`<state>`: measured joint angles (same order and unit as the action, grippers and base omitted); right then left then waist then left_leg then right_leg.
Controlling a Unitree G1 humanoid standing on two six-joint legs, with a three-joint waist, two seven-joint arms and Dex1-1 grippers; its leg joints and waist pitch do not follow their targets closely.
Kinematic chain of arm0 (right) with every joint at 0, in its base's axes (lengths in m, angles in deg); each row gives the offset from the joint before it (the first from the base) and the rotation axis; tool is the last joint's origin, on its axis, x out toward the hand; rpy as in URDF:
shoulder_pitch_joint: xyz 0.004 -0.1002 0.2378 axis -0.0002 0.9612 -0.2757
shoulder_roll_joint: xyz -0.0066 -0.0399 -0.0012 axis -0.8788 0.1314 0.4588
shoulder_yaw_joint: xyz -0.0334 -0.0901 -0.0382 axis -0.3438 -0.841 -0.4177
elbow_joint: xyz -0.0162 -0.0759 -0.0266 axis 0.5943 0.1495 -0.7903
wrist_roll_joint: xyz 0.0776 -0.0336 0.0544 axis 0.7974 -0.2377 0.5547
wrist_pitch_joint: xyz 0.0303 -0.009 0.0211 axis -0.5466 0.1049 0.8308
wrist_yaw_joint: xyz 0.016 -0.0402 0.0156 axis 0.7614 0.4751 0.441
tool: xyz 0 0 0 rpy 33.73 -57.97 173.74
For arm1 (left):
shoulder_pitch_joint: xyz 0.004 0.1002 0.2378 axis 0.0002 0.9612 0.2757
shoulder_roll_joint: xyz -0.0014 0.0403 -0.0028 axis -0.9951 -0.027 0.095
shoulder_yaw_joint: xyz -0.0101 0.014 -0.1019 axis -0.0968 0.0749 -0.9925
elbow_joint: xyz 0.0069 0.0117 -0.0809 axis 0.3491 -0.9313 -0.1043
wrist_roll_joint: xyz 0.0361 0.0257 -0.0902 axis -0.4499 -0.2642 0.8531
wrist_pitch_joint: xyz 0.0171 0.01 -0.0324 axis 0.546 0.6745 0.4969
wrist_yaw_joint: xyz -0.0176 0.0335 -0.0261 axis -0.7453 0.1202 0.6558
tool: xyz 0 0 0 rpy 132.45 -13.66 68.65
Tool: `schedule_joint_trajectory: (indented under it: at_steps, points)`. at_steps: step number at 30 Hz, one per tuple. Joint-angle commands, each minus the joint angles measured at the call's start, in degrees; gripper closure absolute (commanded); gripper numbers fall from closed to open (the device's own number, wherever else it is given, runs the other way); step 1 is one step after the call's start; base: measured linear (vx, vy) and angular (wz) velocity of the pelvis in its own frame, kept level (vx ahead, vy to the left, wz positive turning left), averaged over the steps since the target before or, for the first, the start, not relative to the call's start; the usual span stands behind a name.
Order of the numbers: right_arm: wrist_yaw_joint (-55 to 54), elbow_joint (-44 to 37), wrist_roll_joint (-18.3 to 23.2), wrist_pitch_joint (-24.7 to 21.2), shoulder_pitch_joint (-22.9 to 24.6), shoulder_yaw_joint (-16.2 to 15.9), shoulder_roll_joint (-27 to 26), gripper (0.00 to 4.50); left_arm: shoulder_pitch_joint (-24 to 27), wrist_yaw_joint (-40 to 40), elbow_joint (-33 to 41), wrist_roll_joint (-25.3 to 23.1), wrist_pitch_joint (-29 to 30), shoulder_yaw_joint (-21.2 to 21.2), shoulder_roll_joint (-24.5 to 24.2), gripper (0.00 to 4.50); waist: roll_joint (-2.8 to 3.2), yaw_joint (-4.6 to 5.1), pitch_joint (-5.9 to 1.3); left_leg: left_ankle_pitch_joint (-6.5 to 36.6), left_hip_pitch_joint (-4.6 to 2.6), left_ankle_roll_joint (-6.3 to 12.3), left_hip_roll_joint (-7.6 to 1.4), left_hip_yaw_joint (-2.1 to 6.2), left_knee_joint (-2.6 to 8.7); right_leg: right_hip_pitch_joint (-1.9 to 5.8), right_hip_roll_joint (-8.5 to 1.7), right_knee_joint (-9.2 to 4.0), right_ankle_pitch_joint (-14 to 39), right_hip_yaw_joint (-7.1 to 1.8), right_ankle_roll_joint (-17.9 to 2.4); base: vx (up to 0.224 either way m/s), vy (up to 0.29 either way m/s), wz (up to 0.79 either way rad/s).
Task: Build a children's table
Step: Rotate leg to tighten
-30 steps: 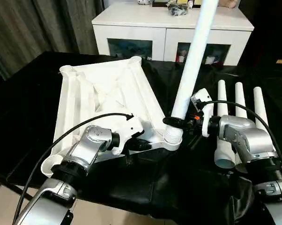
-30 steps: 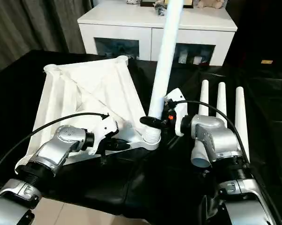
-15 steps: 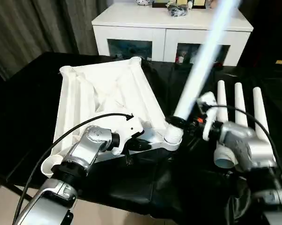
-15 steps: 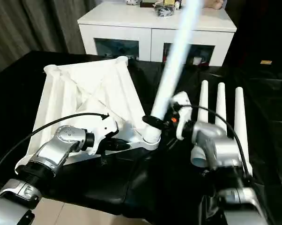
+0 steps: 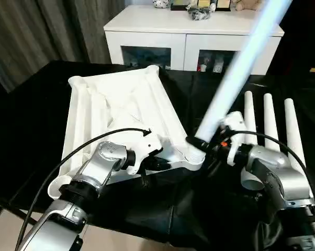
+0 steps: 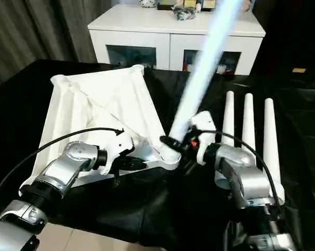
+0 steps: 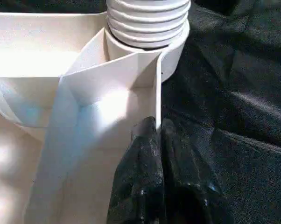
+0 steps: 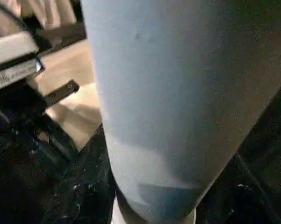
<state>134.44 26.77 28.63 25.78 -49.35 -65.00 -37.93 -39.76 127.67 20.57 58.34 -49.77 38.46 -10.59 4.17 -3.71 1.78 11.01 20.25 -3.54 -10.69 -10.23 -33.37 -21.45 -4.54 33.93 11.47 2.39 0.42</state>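
The white table top (image 5: 115, 112) lies upside down on the black cloth, ribs facing up. My left gripper (image 5: 160, 162) is shut on a thin rib wall (image 7: 157, 100) of the top, next to the near corner socket (image 5: 193, 155). A long white leg (image 5: 236, 73) stands with its threaded end (image 7: 147, 21) in that socket and leans up to the right. My right gripper (image 5: 200, 142) is shut around the leg just above the socket; the leg (image 8: 168, 102) is pressed close to the right wrist camera. Three more legs (image 5: 266, 120) lie side by side to the right.
A white cabinet (image 5: 191, 31) with dark glass doors stands behind the table, with small items on top. The black cloth (image 5: 162, 209) is wrinkled and hangs over the near edge. A grey curtain (image 5: 42, 31) hangs at the back left.
The leg has tipped from nearly upright to a strong lean to the right. My right arm has shifted lower and rightward with it. The left gripper has stayed on the rib.
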Motion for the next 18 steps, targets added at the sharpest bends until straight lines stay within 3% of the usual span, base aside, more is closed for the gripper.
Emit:
schedule_joint_trajectory:
  at_steps: [1,2,5,6,10,18]
  points:
    - [2.93,2.14,-2.25,-4.27,2.59,-4.75,1.17,2.66,1.31,-2.12,-2.53,-2.32,1.39,1.19,-0.56,4.50,-1.05,0.41,-2.08,18.19,-0.53,0.07,-2.34,0.76,4.91,1.05,-3.51,-4.94,17.33,-2.22,-11.27,0.000,0.000,0.00]
    - [3.59,1.91,-2.31,-4.98,2.24,-5.45,1.65,2.66,1.42,-2.23,-2.51,-2.40,1.34,1.32,-0.51,4.50,-1.37,0.34,-2.11,17.80,-0.59,0.24,-2.42,0.75,4.90,1.03,-3.55,-4.88,17.34,-2.32,-11.21,0.000,0.000,0.00]
    - [4.96,1.56,-2.07,-6.91,1.65,-6.55,2.27,2.66,1.66,-2.23,-2.30,-2.47,1.37,1.43,-0.50,4.50,-1.16,0.30,-2.13,16.87,-0.61,0.35,-2.50,0.72,4.93,1.02,-3.46,-4.67,15.14,-2.41,-11.86,0.000,0.000,0.00]
    - [5.61,2.02,-1.92,-7.81,1.19,-6.92,2.43,2.66,1.78,-2.20,-2.18,-2.52,1.35,1.53,-0.52,4.50,-1.59,0.40,-2.11,16.72,-0.48,0.41,-2.50,0.68,4.96,1.14,-3.39,-4.64,14.40,-2.37,-11.98,0.000,0.000,0.00]
    - [6.62,4.61,-1.50,-10.19,-0.15,-7.75,2.73,2.66,1.95,-2.20,-1.98,-2.53,1.41,1.70,-0.50,4.50,-1.47,0.39,-2.19,16.59,-0.43,0.24,-2.46,0.72,4.96,1.28,-3.53,-4.51,13.67,-2.33,-12.33,0.000,0.000,0.00]
    - [5.18,10.13,-3.12,-8.65,-1.13,-7.74,1.80,2.66,1.66,-1.27,-1.69,-2.93,1.03,2.59,-1.07,4.50,-1.69,0.78,-1.96,21.84,-0.75,-1.33,-2.52,1.11,5.48,0.94,-3.67,-5.24,20.41,-2.34,-10.21,0.000,0.000,0.00]
